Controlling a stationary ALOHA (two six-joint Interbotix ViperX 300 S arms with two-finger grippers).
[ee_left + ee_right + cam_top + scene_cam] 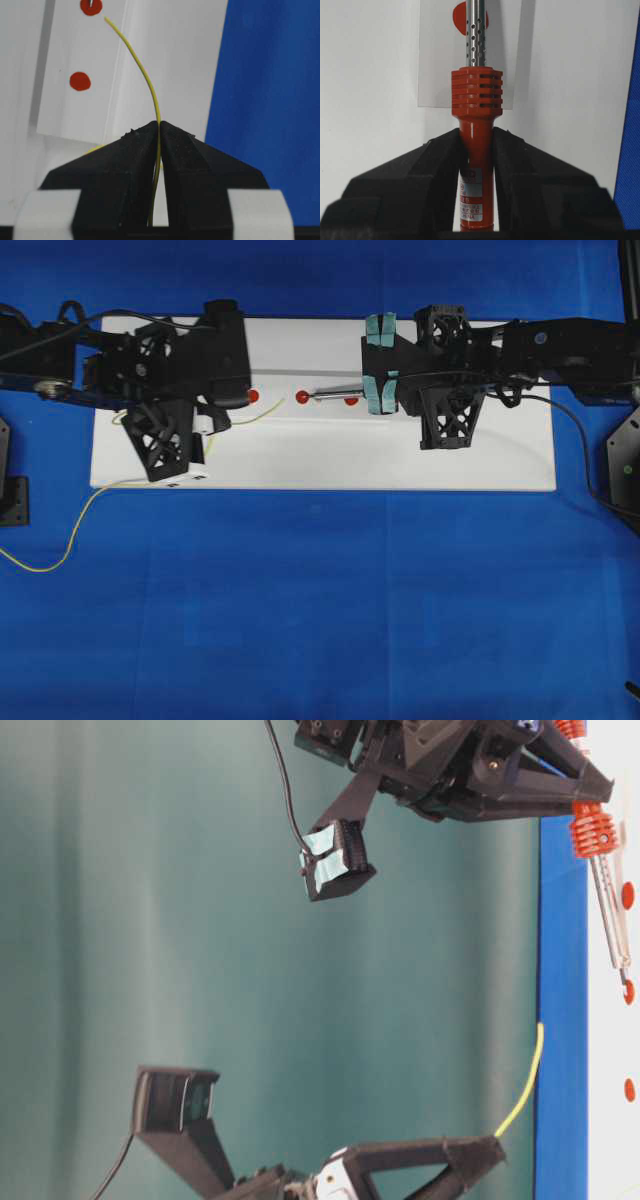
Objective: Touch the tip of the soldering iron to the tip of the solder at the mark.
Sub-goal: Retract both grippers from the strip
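Solder (145,80), one yellow wire, is pinched between the closed left gripper (159,131) fingers. One soldering iron (476,150) sits clamped in the right gripper (476,145). Three red marks (302,397) dot the white board (320,455).

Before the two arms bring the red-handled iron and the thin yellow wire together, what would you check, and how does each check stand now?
1. Left gripper pinching the thin yellow solder wire: ok, jaws shut on it.
2. Right gripper clamping the soldering iron by its red-orange handle: ok.
3. Iron's silver shaft tip at the middle red dot on the white board: ok in the overhead view.
4. Wire tip at that dot: not ok, it ends just short of it.
5. Iron tip touching wire tip: not ok, a gap shows.
6. Wire's slack clear of the arms: cannot tell.
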